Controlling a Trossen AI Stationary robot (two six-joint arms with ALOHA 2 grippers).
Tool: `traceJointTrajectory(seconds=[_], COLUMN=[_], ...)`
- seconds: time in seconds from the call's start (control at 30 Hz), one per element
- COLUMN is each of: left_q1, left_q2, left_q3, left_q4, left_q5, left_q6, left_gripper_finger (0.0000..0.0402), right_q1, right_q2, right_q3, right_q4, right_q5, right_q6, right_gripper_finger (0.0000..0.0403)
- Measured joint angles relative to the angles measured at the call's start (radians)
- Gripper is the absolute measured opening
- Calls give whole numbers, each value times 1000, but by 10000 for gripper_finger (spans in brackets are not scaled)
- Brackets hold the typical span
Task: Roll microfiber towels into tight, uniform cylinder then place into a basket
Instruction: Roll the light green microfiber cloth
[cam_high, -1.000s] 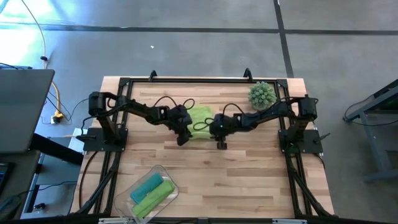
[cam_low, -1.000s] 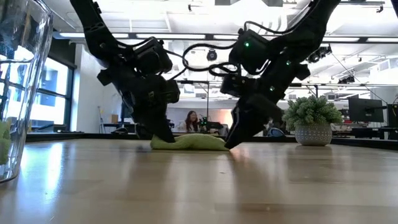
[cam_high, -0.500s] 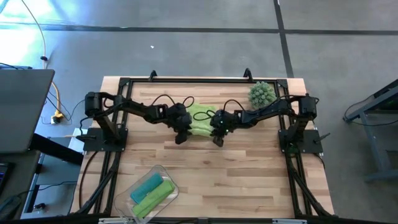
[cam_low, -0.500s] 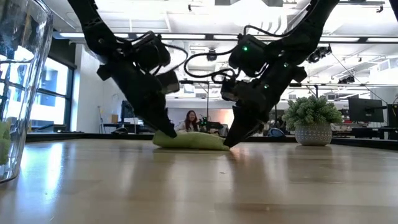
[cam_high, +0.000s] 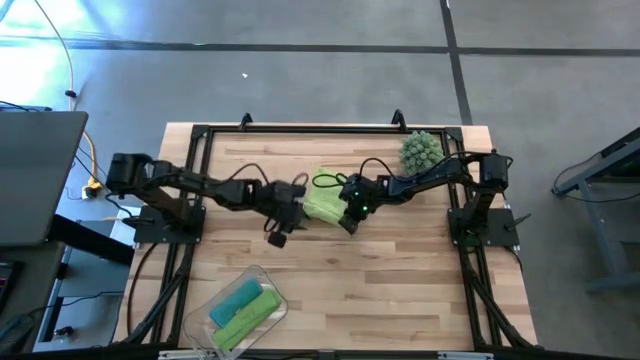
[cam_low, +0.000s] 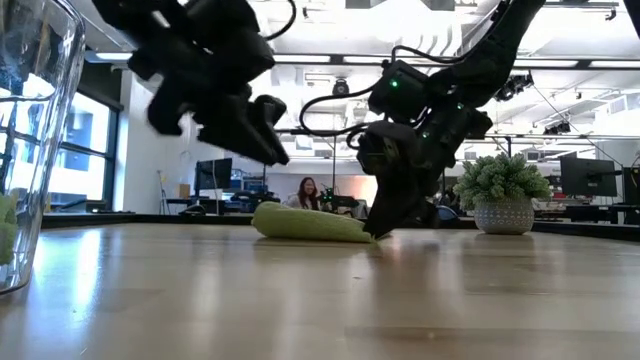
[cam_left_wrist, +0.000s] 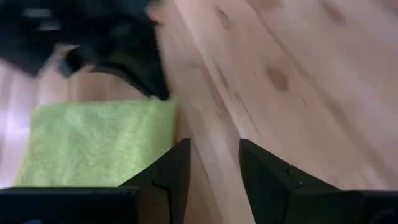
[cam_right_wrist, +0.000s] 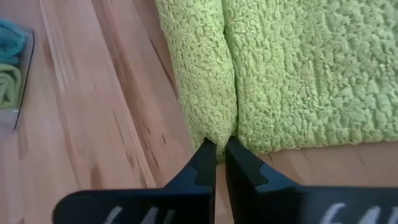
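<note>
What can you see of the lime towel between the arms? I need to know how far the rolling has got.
The lime towel is fuzzy, looped microfiber, lying on the wooden table near its middle. One edge is turned over into a thick fold or partial roll; the rest lies flat. The right gripper is shut on the end of that fold. The left gripper hangs open beside the towel, not touching it.

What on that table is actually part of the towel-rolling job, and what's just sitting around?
Part of the job:
- lime towel, pinched by right tool
- left tool, open, lifted clear
- basket holding rolled teal towel and rolled green towel

Just sitting around:
- spiky plant ball
</note>
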Motion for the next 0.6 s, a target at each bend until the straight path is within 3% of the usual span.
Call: traceJointTrajectory(seconds=[0.1,0.27,0.33,0.6], left_q1=[-51,-68,-48,19], left_q2=[24,106,129,196], left_q3=[0,2,-1,0], left_q4=[-7,46,50,52], left_q5=[-93,-388,-456,-435], left_q6=[93,149,153,162], left_gripper_finger=[126,130,131,131], right_q1=[0,3,3,-1], right_q2=[0,0,0,0], right_q3=[0,0,0,0], right_q4=[1,2,3,7], right_q5=[-11,-16,-16,-17], right_q6=[25,27,17,-19], right_gripper_finger=[3,3,3,3])
